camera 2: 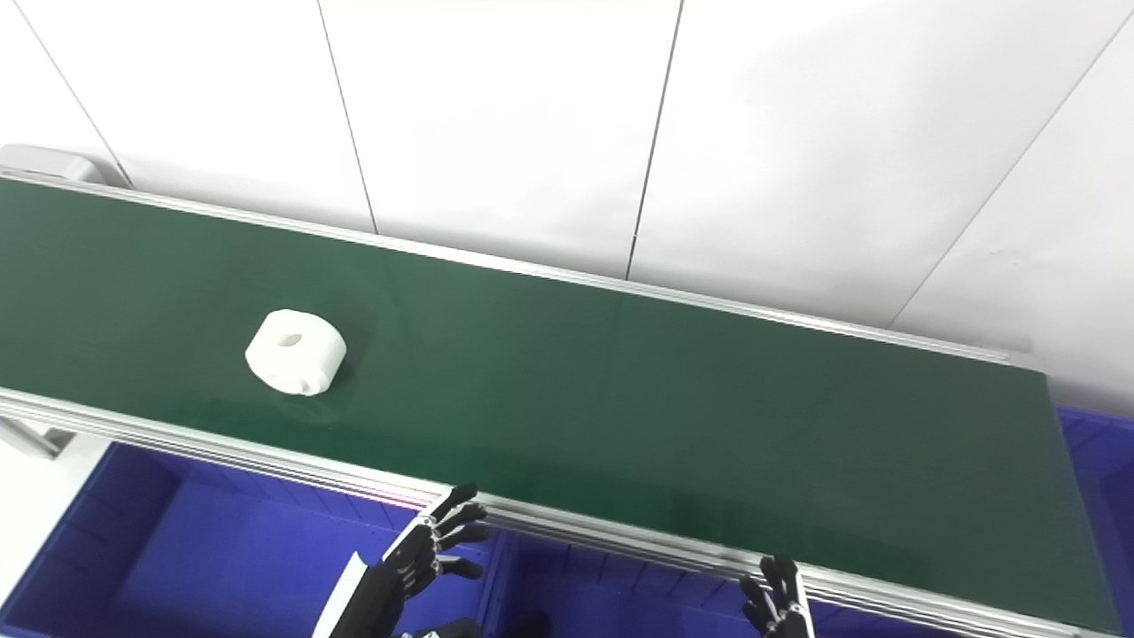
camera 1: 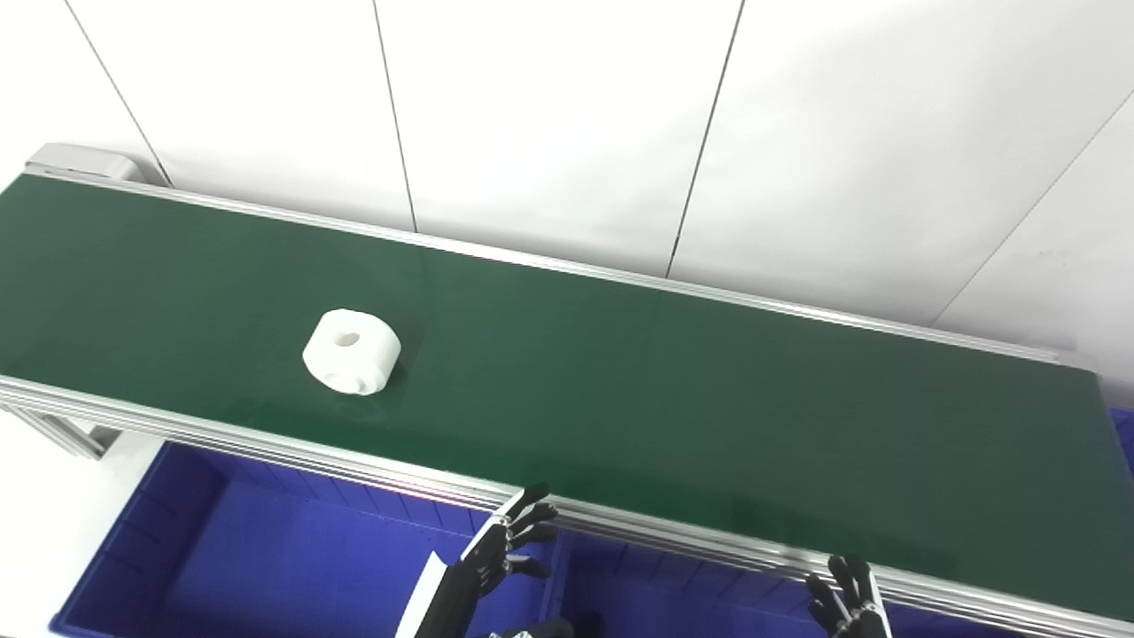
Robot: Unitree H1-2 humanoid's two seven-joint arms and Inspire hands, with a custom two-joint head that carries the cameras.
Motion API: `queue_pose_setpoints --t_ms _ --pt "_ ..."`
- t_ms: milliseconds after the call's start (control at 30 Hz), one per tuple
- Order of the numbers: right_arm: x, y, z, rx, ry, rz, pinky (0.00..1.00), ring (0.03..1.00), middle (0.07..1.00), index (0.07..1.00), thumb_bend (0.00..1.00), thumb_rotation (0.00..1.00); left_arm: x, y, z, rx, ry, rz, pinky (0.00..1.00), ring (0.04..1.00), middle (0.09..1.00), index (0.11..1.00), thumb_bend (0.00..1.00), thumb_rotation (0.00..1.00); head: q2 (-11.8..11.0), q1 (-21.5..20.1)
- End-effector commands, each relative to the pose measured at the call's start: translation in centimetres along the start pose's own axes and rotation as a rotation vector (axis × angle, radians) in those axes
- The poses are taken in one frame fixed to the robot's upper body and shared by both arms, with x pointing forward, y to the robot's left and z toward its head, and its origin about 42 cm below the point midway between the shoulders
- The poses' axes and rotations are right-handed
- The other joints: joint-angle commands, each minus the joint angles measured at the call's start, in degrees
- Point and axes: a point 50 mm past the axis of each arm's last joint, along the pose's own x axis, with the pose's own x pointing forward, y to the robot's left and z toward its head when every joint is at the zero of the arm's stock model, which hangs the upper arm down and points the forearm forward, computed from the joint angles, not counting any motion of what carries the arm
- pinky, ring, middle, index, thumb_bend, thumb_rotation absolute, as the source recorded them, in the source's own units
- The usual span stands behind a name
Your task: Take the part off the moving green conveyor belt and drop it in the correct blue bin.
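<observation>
White part: short, thick disc with a central bore and small notches around the lower rim, lying flat, bore upward, on the green conveyor belt, left of centre and nearer the front rail than the back.

Handling estimate: rigid moulded or printed plastic, probably light, not fragile. Smooth curved wall likely to slip under a loose pinch.

Recommended hold: fingers on one side of the outer wall, thumb opposite, across the full width, approached from above. Bore too narrow for use as a grip point. Notched areas to be avoided, contact there being uneven.

Left hand: empty, fingers spread, raised just in front of the belt's front rail, above the blue bin. Well apart from the part, to its right.

Right hand: only fingertips visible at the bottom edge, apparently extended and holding nothing.

Second blue bin partly visible beyond the belt's right end. Correct bin not determinable from these views.

Pick not yet begun.
</observation>
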Motion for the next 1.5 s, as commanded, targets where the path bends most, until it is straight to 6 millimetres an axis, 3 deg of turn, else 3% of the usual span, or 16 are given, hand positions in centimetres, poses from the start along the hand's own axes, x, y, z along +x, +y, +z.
queue_pose_setpoints --t_ms 0,167,267,367,500,600,700,800,967,1300,1467 --pt "0.1 0.2 0.6 0.002 -0.06 -0.001 0.9 0.901 0.964 1.0 0.94 1.0 0.1 0.2 0.6 0.0 -0.05 0.001 0.64 0.802 0.849 0.9 0.85 0.68 -0.03 -0.09" --pt "0.1 0.4 0.6 0.014 -0.057 0.001 0.91 0.895 0.96 1.0 0.93 1.0 0.8 1.5 2.8 0.032 -0.168 -0.014 0.65 0.801 0.85 0.894 0.85 0.65 0.32 -0.7" --pt "0.2 0.4 0.6 0.009 -0.054 0.009 0.89 0.889 0.958 1.0 0.94 1.0 2.1 2.8 5.1 0.095 -0.283 -0.023 0.57 0.739 0.787 0.839 0.9 0.57 0.36 -0.72" --pt "0.3 0.3 0.6 0.005 -0.054 0.009 0.88 0.882 0.952 1.0 0.94 1.0 5.0 4.9 8.2 0.242 -0.397 -0.083 0.53 0.692 0.742 0.79 0.95 0.5 0.56 -0.22" --pt "0.4 0.1 0.5 0.0 -0.058 0.007 0.84 0.86 0.931 0.993 0.95 1.0 9.2 8.1 11.2 0.536 -0.452 -0.136 0.55 0.717 0.783 0.798 0.99 0.56 0.39 0.21" --pt "0.5 0.2 0.5 0.004 -0.057 0.012 0.84 0.857 0.924 0.995 0.95 1.0 12.4 10.1 12.8 0.72 -0.441 -0.157 0.6 0.763 0.841 0.833 0.98 0.51 0.47 0.26" --pt "0.5 0.2 0.5 0.012 -0.056 0.014 0.84 0.859 0.923 0.994 0.95 1.0 14.2 11.1 13.5 0.819 -0.435 -0.157 0.69 0.824 0.876 0.857 0.95 0.48 0.58 0.24" --pt "0.6 0.2 0.6 0.01 -0.056 0.011 0.85 0.859 0.92 0.993 0.95 1.0 16.6 12.5 13.9 0.942 -0.419 -0.148 0.75 0.844 0.886 0.871 0.93 0.49 0.66 0.22" --pt "0.5 0.2 0.7 0.009 -0.054 0.008 0.85 0.864 0.911 0.99 0.95 1.0 19.2 14.3 13.8 1.068 -0.379 -0.149 0.82 0.856 0.876 0.866 0.92 0.4 0.66 0.22" --pt "0.6 0.7 0.9 0.021 -0.061 0.01 0.83 0.858 0.91 0.988 0.96 1.0 23.1 17.2 9.7 1.19 -0.239 -0.178 0.84 0.844 0.854 0.846 0.94 0.36 1.33 -0.48" --pt "0.5 0.7 1.1 0.019 -0.061 0.01 0.84 0.859 0.907 0.984 0.95 1.0 24.0 17.9 7.5 1.212 -0.162 -0.212 0.87 0.87 0.867 0.85 0.92 0.4 1.76 -0.72"
